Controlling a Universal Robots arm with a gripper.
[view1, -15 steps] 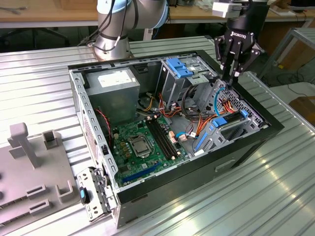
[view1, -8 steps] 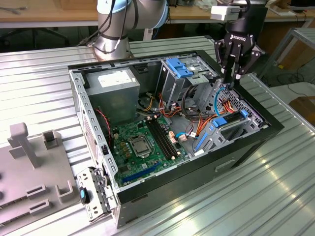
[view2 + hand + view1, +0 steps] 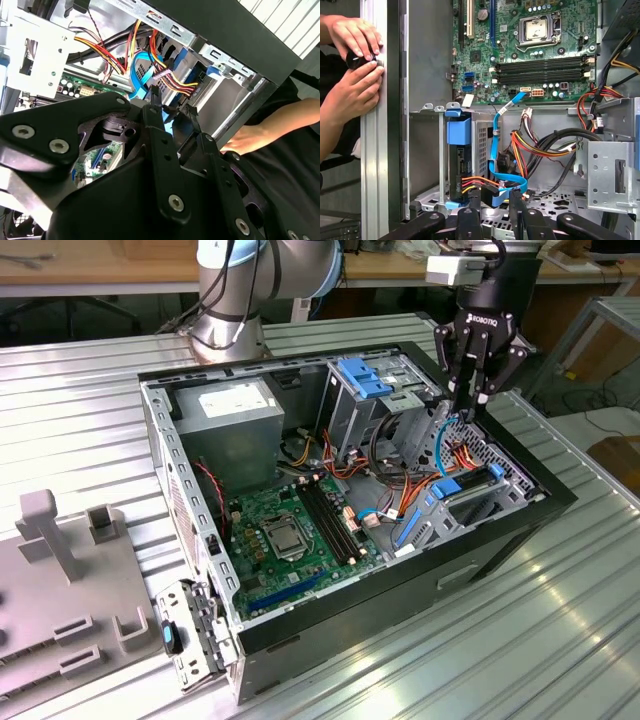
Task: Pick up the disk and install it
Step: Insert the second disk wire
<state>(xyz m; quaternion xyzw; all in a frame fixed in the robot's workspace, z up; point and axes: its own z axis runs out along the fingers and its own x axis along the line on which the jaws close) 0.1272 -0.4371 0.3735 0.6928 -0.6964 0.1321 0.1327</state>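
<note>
While the arm [image 3: 270, 265] reaches down from above, its pincer [image 3: 470, 398] points into the open case [image 3: 400, 570] beside the drive cage [image 3: 375, 390], fingers [image 3: 470, 212] a little apart and gripping nothing. Below it the disk [image 3: 459, 165] sits upright in its bay, the blue cable's end loose. Two hands [image 3: 352, 65] hold a small black object beside the case. Print on the pincer reads ROBOTIQ.

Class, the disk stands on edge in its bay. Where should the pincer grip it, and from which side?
Probably by the blue tab on the exposed edge of the disk, coming in through the open side of the case: the metal bay walls cover its flat faces.
</note>
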